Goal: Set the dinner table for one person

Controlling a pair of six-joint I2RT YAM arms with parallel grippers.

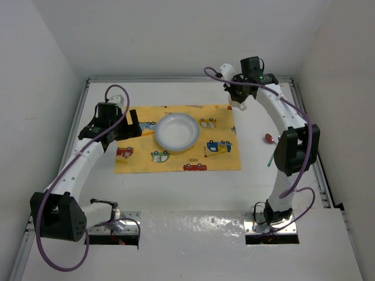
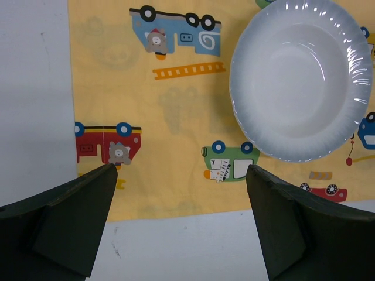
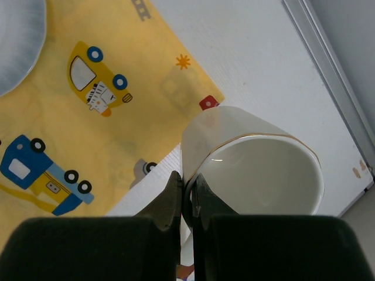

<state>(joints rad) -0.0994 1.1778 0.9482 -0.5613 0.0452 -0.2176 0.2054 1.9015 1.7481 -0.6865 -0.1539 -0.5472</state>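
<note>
Right fingers point(image 3: 185, 193) are clenched on the near wall of a white cup point(image 3: 263, 175), one finger inside the rim and one outside, so the whole cup is held by a thin pinch on one side. In the wrist view its mouth tips toward the camera. Whether its base touches anything cannot be told.

Beneath the cup lies the far right corner of a yellow placemat point(image 3: 88, 152) printed with cartoon cars, and past that corner is bare white bench point(image 3: 246, 52). A grey rail point(image 3: 325, 64) runs along the bench at 2 o'clock of the cup.

From above, the cup sits at about 2 o'clock of the white plate point(image 1: 176, 132), which rests in the middle of the placemat. Left fingers point(image 2: 181, 193) are released wide and grasp nothing, hovering over the mat's edge at 9 o'clock of the plate. The bench carries all of this and fills the view beyond the mat on every side.

The likely trouble is the grip: held by one wall, the cup could swing or slip out if the arm moves sharply. Set down where it is now, it might rest half on the mat's edge and half on the bench and rock. A release before the base sits flat would let it topple.
</note>
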